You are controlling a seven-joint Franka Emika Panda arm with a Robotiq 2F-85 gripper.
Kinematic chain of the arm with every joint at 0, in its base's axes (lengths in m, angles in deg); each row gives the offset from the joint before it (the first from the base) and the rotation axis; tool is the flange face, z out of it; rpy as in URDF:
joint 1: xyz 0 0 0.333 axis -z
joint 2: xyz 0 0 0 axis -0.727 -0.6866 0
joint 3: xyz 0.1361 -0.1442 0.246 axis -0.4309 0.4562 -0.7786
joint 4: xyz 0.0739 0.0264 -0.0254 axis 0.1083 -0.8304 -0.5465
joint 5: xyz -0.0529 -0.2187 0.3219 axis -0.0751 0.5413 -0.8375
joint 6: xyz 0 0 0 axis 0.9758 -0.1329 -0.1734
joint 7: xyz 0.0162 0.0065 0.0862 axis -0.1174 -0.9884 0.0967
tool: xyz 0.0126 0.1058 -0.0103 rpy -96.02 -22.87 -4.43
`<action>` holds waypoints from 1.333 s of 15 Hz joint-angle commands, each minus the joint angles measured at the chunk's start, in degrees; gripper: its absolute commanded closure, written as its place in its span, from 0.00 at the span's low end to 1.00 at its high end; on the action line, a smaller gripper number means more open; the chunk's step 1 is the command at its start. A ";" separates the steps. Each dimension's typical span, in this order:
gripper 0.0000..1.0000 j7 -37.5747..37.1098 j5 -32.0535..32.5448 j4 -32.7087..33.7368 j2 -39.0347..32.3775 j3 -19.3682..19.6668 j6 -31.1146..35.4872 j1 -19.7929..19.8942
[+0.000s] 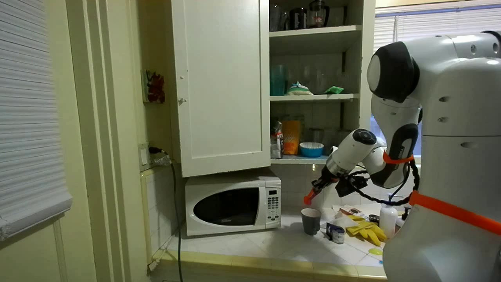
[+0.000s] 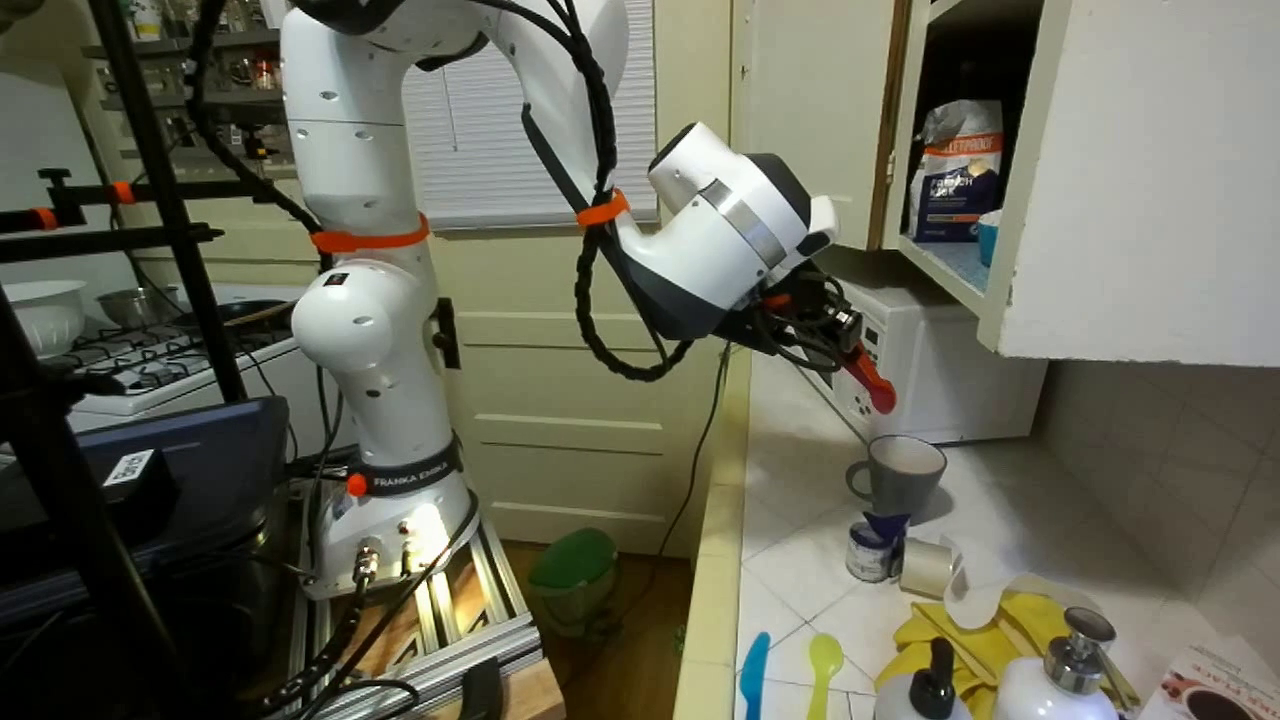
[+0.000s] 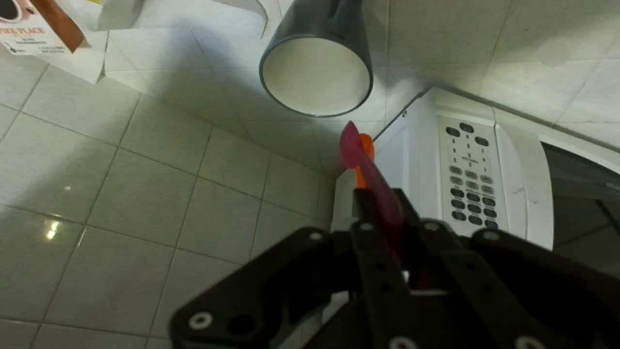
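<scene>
My gripper (image 3: 381, 198) is shut on a red-pink utensil (image 3: 382, 194) with a rounded head, and an orange utensil (image 3: 366, 145) shows just behind it. Whether the orange one is also pinched is hard to tell. In both exterior views the utensils (image 1: 310, 196) (image 2: 870, 380) slant downward from the jaws. Below their tips, apart from them, a grey mug (image 1: 311, 224) (image 2: 903, 485) with a pale inside stands upright on the tiled counter. In the wrist view the mug (image 3: 310, 24) shows its opening just past the utensil heads.
A white microwave (image 1: 231, 207) stands beside the mug, under an open cabinet door (image 1: 223, 82). Near the mug are a small tin (image 2: 868, 552), yellow gloves (image 1: 366, 229) and soap bottles (image 2: 1055, 690). A blue knife (image 2: 755, 672) and green spoon (image 2: 826, 660) lie by the counter edge.
</scene>
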 commanded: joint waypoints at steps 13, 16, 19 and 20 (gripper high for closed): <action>0.97 -1.63 -5.88 -11.15 17.38 -8.17 -22.81 -4.04; 0.97 -3.48 -5.01 -11.10 18.58 -9.89 -25.67 -4.56; 0.97 -4.85 -4.78 -11.15 19.40 -11.41 -28.53 -4.83; 0.97 -5.25 -4.84 -11.13 19.68 -11.88 -29.52 -4.83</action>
